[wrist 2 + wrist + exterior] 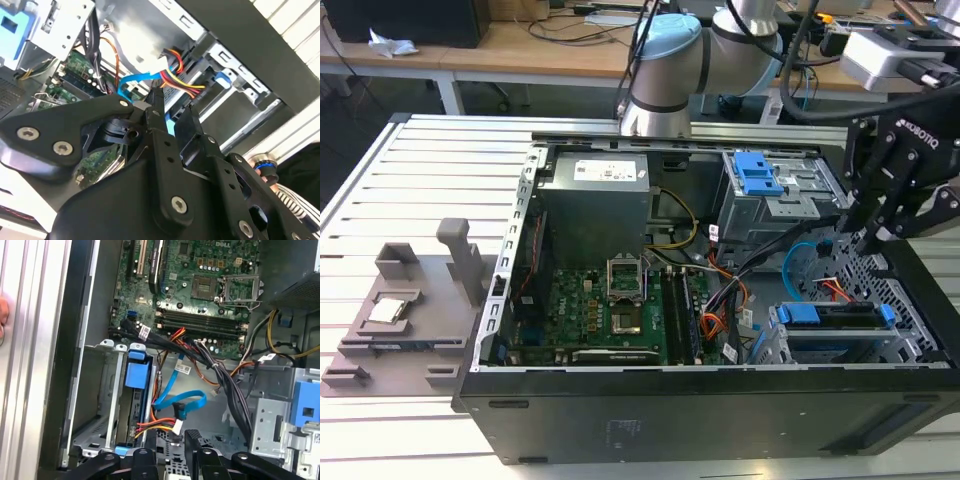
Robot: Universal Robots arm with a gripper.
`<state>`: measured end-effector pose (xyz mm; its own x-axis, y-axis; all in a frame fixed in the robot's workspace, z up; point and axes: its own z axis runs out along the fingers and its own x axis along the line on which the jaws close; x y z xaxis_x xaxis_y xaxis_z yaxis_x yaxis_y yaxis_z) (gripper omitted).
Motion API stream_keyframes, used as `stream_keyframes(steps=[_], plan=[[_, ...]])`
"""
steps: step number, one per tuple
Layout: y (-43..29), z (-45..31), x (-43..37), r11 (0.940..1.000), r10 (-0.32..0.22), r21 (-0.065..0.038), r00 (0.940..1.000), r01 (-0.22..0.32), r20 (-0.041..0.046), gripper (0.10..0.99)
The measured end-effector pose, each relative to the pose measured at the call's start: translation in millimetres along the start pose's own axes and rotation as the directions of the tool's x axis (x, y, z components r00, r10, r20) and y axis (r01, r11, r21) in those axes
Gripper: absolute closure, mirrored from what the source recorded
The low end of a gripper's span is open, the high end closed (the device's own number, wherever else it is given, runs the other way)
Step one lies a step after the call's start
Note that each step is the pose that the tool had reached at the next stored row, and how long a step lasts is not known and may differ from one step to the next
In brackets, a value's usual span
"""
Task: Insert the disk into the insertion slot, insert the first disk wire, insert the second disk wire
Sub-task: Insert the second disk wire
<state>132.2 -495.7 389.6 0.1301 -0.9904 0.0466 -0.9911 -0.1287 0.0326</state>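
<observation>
The flat grey hard drive in its bright blue plastic carrier (835,322) is seen lodged in the silver sheet-metal drive cage (97,405), near the front corner of the open black computer case (670,420) on the slatted metal desk (420,170). The first step is therefore judged done.

The thin red wire (152,425) is seen running beside yellow and orange strands to the drive's rear edge. Whether its plug is seated cannot be told. The thin light-blue flat cable (187,399) is looped over the perforated cage floor with its plug end hanging free, so that connection is judged outstanding.

The black end effector (167,440) is held just above the wires behind the drive. Its fingers are parted by a narrow gap, and nothing is seen clamped between them.

Room is tight. The case's side wall lies close on the exterior view's right. The taller grey cage with the blue latch (760,175) stands just beyond. A thick black cable bundle (225,385) crosses nearby, towards the green motherboard (590,300).
</observation>
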Motion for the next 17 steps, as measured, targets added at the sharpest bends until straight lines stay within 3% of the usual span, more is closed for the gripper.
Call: stream_keyframes(steps=[9, 11, 15, 17], plan=[[25.1, 13.1, -5.3, 0.9995, -0.033, 0.001, 0.9995, 0.033, -0.0014, 0.725], [25.2, 18.0, -5.6, 0.9991, -0.042, 0.002, 0.9991, 0.042, -0.0032, 0.725], [25.3, 18.2, -5.6, 0.9991, -0.042, 0.002, 0.9991, 0.042, -0.0034, 0.725], [25.3, 18.2, -5.5, 0.9991, -0.042, 0.002, 0.9991, 0.042, -0.0036, 0.804]])
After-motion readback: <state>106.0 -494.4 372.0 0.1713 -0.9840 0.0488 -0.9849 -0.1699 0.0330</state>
